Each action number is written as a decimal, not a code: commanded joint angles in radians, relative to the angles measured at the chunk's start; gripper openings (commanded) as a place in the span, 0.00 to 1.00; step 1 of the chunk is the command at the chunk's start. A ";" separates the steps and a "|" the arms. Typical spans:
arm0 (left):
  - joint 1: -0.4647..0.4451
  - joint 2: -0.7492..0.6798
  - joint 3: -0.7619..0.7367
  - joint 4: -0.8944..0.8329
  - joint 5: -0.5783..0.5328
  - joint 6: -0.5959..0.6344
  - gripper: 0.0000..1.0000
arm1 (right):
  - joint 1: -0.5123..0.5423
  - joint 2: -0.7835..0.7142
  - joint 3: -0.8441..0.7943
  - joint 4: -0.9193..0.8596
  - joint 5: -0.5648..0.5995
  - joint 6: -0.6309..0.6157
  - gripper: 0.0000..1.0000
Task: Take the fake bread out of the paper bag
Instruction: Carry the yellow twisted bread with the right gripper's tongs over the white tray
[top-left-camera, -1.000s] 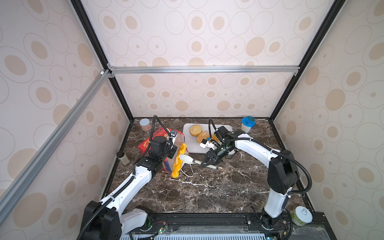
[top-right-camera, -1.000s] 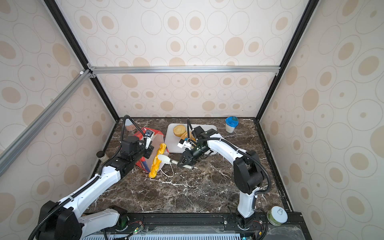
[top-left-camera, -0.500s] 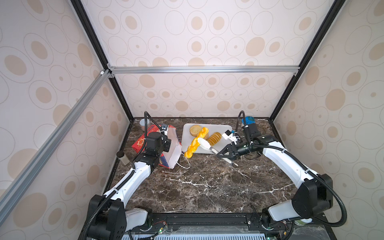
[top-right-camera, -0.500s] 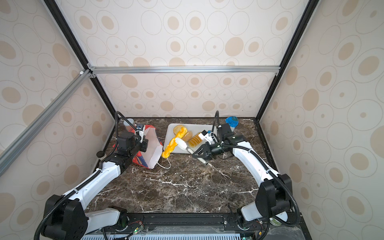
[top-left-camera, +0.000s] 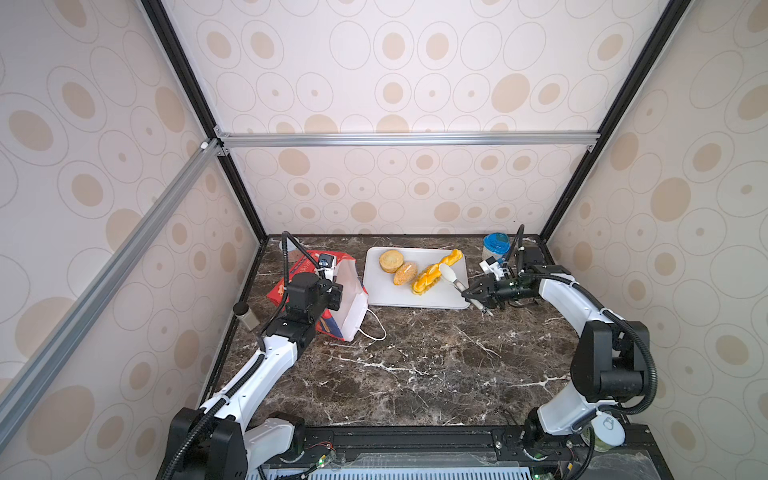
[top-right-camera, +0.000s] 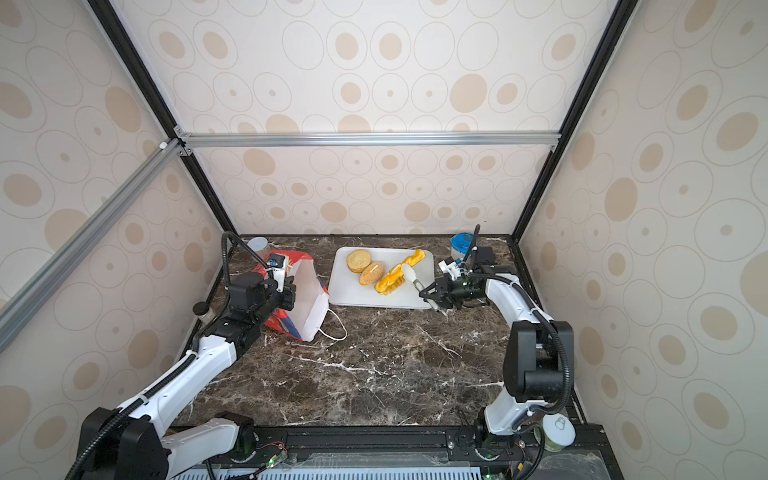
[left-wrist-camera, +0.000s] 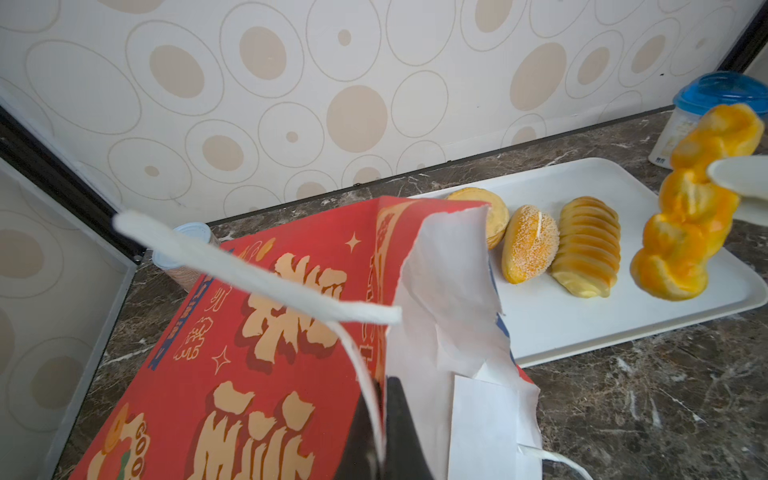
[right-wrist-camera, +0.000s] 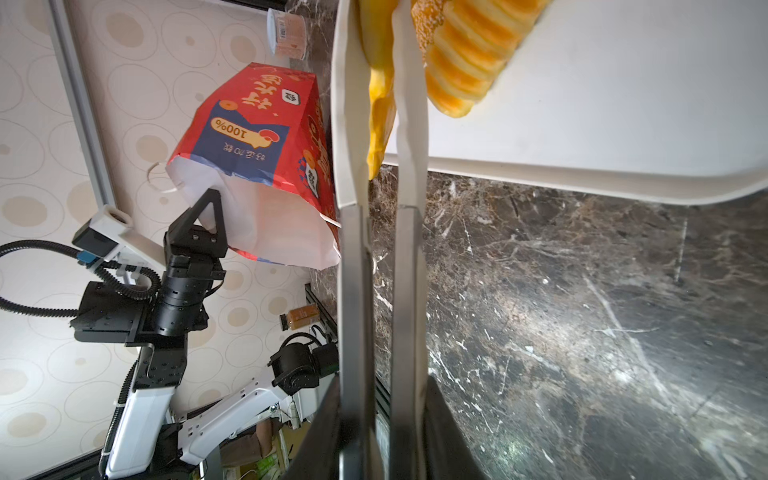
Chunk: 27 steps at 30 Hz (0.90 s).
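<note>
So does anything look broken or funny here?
Yes. The paper bag leans over instead of standing straight, pinched at its rim by the left gripper, and its white mouth edge looks torn and crumpled. Also, the braided twist hangs in the tongs over the tray.

The paper bag (left-wrist-camera: 270, 332) hides half the round bun (left-wrist-camera: 498, 220).
</note>
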<state>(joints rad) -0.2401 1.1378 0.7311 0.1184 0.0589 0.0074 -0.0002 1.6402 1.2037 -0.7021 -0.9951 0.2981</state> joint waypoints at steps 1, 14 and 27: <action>0.007 -0.020 0.016 0.044 0.044 -0.021 0.00 | -0.032 -0.013 -0.049 0.066 -0.030 -0.002 0.00; 0.007 -0.036 0.011 0.045 0.070 -0.019 0.00 | -0.050 0.149 -0.038 0.118 -0.047 -0.012 0.00; 0.008 -0.041 0.018 0.028 0.100 -0.008 0.00 | -0.050 0.253 0.027 0.122 -0.037 0.005 0.20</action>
<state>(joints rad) -0.2401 1.1198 0.7307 0.1196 0.1226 -0.0071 -0.0509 1.8927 1.2152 -0.5903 -1.0214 0.3023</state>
